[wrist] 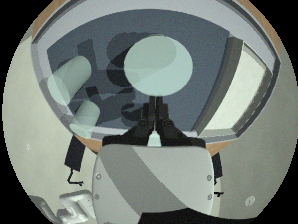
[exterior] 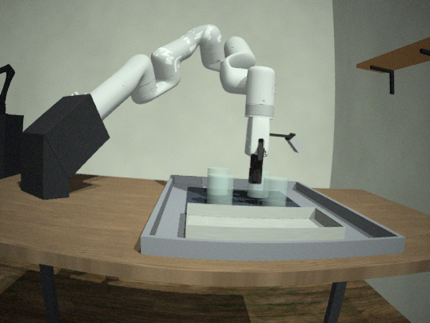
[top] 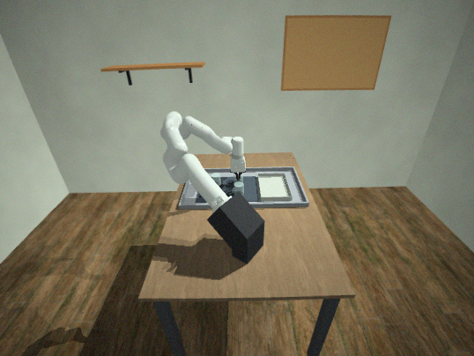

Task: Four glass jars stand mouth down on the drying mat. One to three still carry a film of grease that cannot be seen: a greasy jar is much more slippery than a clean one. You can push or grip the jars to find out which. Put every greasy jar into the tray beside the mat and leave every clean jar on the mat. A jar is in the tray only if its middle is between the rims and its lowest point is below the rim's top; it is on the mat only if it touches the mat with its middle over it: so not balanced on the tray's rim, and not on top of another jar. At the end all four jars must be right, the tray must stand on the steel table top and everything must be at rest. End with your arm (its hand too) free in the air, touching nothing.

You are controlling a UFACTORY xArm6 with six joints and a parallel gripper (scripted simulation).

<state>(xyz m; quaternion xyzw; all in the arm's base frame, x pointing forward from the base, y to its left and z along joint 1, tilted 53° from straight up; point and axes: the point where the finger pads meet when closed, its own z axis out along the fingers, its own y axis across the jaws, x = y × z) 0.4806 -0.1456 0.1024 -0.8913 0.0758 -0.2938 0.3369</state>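
My gripper is shut with nothing between its fingers. Its fingertips are low over the dark drying mat, close to the near edge of a pale green glass jar; whether they touch is unclear. Behind the fingers in the exterior view is another jar. Two jars overlap to the left of the fingers in that view. The wrist view shows two jars at left. The top view shows jars dimly.
The cream tray is beside the mat and looks empty. A raised grey rim surrounds the mat and tray. The arm's black base is on the wooden table.
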